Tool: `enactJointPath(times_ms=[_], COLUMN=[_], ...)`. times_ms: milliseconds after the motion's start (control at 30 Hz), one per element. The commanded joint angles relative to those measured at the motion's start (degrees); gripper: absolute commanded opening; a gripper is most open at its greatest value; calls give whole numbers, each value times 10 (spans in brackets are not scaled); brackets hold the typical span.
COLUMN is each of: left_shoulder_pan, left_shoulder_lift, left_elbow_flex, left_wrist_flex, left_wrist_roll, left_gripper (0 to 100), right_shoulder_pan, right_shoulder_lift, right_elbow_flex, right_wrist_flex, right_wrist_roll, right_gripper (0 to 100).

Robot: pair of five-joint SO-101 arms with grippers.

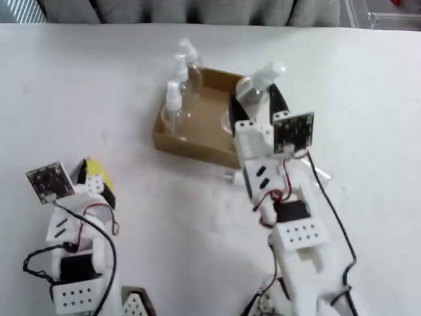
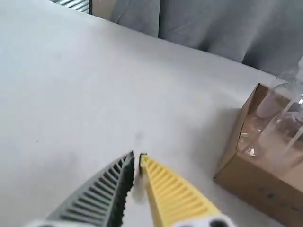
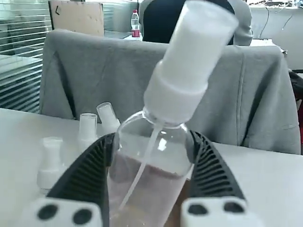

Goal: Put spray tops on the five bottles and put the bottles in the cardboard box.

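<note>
Found, closest to the lens, the right gripper with its black jaws clamped on the shoulders of a clear bottle, one finger on either side. Saw the bottle's white spray top already seated and a thin dip tube running down inside, the whole bottle tilted. Placed the same gripper, from the high view, over the far right corner of the cardboard box, with the held bottle inside the box's outline; could not tell whether its base touched the box floor. Counted three other bottles standing upright along the box's left side, each capped with a sprayer, close together in a row toward the far corner. Noted the left gripper well apart from the box, at the near left of the white table and low over it, its grey and yellow jaws set together but for a thin slit and gripping nothing. Spotted a small white piece on the table just beside the box's near wall, too blurred to name. Made out a grey chair back beyond the table's far edge.
</note>
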Motion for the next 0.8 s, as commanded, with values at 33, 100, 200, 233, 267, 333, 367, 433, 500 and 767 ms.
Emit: enactJointPath(times_ms=[33,100,200,233,267,333,367,433,500,767], left_shoulder_pan=[-6,9,36,43,48,59,64,71,72,72], left_shoulder_lift=[-7,-7,-7,-7,-7,-7,-7,-7,-7,-7], left_elbow_flex=[0,0,0,0,0,0,0,0,0,0], left_wrist_flex=[19,32,63,73,80,88,91,94,94,91], left_wrist_roll=[-7,-8,-62,-88,-108,-132,-135,-136,-136,-137], left_gripper=[27,27,27,26,24,24,24,24,24,27], right_shoulder_pan=[12,12,12,12,12,17,22,29,36,46], right_shoulder_lift=[95,142,209,230,249,288,307,346,390,570], right_elbow_flex=[-79,-108,-152,-165,-179,-207,-220,-250,-284,-445], right_wrist_flex=[-58,-62,-62,-62,-62,-62,-62,-62,-62,-62], right_wrist_roll=[-1,-1,0,0,0,0,0,0,0,0], right_gripper=[15,15,15,15,15,15,15,15,15,15])
